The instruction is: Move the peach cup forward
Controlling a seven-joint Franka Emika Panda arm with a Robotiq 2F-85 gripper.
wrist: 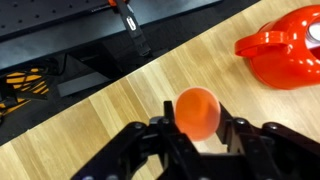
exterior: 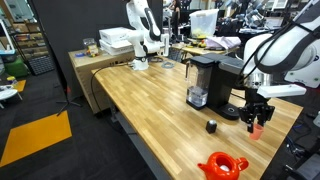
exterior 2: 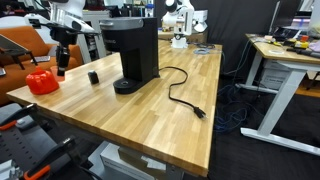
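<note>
1. Desk (exterior: 150, 100): long wood-plank top, seen in both exterior views. All the items below sit toward one end of it.
2. Robot arm (exterior: 290, 45): white, reaching down over the desk's end corner, wrist pointing down.
3. Coffee maker (exterior 2: 135, 50): black, upright on the desk. In an exterior view it lies at 10 o'clock from the wrist. Its black power cord (exterior 2: 182, 95) snakes loosely across the wood, with the plug lying free on the desk.
4. Red round item (exterior: 222, 165): bright red, on the desk near the edge. It is at 7 o'clock from the cup in that exterior view and at 2 o'clock from the cup in the wrist view. It is apart from the cup, not touching.
5. Fingers (wrist: 232, 132): black, closed in narrow around the peach cup, one on each side and pressed against its wall.
6. Black cylinder (exterior: 211, 126): tiny, standing upright on the desk between the coffee maker and the red item, at 9 o'clock from the cup.
7. Peach cup (wrist: 197, 110): tiny, plain orange-peach, held between the fingers close to the desk's corner. Bare wood shows around it in the wrist view. Cannot tell whether its base touches the desk.
</note>
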